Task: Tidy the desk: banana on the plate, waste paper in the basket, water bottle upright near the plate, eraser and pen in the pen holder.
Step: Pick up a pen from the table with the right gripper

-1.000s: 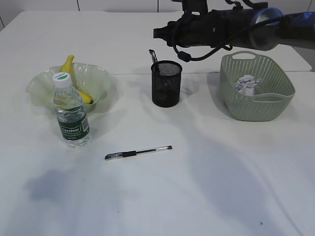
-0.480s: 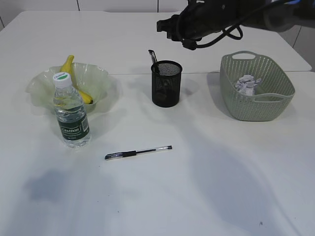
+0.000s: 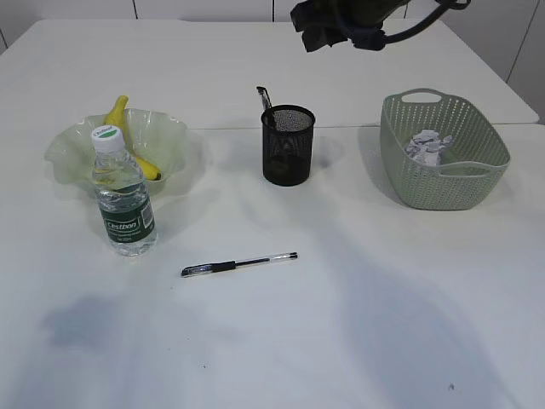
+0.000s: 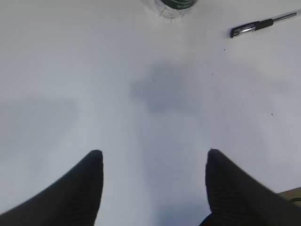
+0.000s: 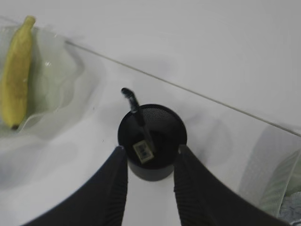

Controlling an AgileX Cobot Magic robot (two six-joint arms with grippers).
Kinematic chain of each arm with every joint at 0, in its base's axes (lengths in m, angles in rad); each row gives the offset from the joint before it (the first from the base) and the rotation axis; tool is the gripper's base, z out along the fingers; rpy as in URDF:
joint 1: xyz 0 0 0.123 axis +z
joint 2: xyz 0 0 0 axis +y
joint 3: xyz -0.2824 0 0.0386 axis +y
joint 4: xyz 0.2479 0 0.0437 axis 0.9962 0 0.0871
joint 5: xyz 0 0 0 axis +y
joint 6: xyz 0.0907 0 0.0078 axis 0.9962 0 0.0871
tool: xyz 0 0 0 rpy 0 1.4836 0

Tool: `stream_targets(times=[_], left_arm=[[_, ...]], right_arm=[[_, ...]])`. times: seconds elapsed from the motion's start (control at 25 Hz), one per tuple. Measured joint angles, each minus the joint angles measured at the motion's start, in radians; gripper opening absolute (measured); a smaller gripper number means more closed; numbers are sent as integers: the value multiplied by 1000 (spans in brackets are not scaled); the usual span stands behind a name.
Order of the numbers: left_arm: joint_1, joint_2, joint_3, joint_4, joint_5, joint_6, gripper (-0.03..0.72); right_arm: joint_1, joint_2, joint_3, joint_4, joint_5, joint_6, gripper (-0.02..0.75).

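Observation:
A black pen (image 3: 239, 264) lies on the table in front of the black mesh pen holder (image 3: 288, 145); it also shows in the left wrist view (image 4: 263, 23). The holder holds another pen (image 5: 134, 104) and the eraser (image 5: 144, 151). The banana (image 3: 128, 141) lies on the green plate (image 3: 174, 136). The water bottle (image 3: 123, 194) stands upright in front of the plate. Crumpled paper (image 3: 427, 145) lies in the green basket (image 3: 443, 183). My right gripper (image 5: 148, 149) is open and empty, high above the holder. My left gripper (image 4: 153, 153) is open and empty above bare table.
The right arm (image 3: 349, 21) hangs at the top edge of the exterior view. A seam between two tables (image 3: 213, 128) runs behind the holder. The bottle's base (image 4: 175, 5) shows at the top of the left wrist view.
The right arm has risen and pulled back toward the top of the exterior view. Objects on the table have not moved.

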Motion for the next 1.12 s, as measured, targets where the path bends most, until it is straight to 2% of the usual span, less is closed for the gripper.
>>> stream_targets(times=[0.2,0.36,0.6,0.76,1.12], left_arm=[[0,0,0,0,2,0,482],[0,0,0,16,22,0,482],[0,0,0,53,45,0,482],[0,0,0,56,44,0,482],[0,0,0,58,8,0,482]], right_arm=[[37,-31,0,153,190,-393,256],[122,-31,0,166,257,-564,256],[230,-6,0,67,270,-616,256],[238,36,0,54,287,-633,256],[238,97,-2,60,321,-814,256]])
